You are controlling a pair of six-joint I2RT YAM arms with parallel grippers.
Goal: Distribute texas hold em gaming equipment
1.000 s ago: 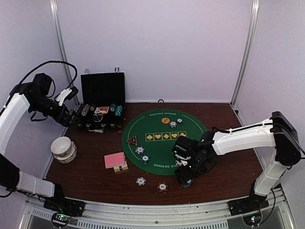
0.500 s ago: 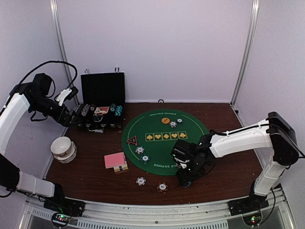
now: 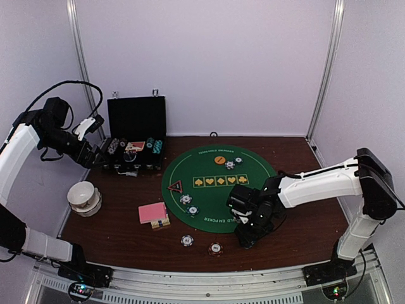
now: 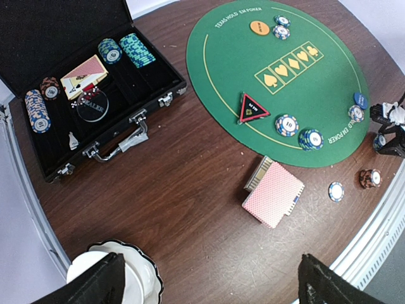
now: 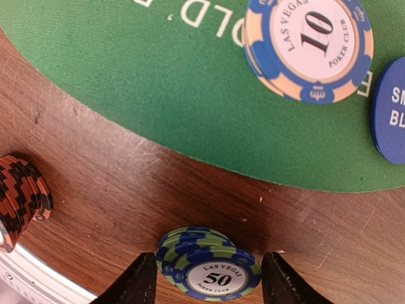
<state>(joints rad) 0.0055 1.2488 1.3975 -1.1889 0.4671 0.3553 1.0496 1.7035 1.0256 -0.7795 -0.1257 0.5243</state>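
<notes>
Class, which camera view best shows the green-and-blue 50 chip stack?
Right wrist: the 50 chip stack sits close-up in the right gripper, label readable. Top external hides it under the gripper; left wrist shows at most a tiny blur.

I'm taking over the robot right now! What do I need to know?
Left gripper: open, empty, up over the left of the table.
Right gripper: closing on a stack of 50 chips standing on the wood beside the green mat.
Done: orange button, blue button, triangle marker and several chip stacks are on the mat; two stacks sit off it, near the front.
Left: the deck of cards lies undealt; more chips wait in the black case.
</notes>
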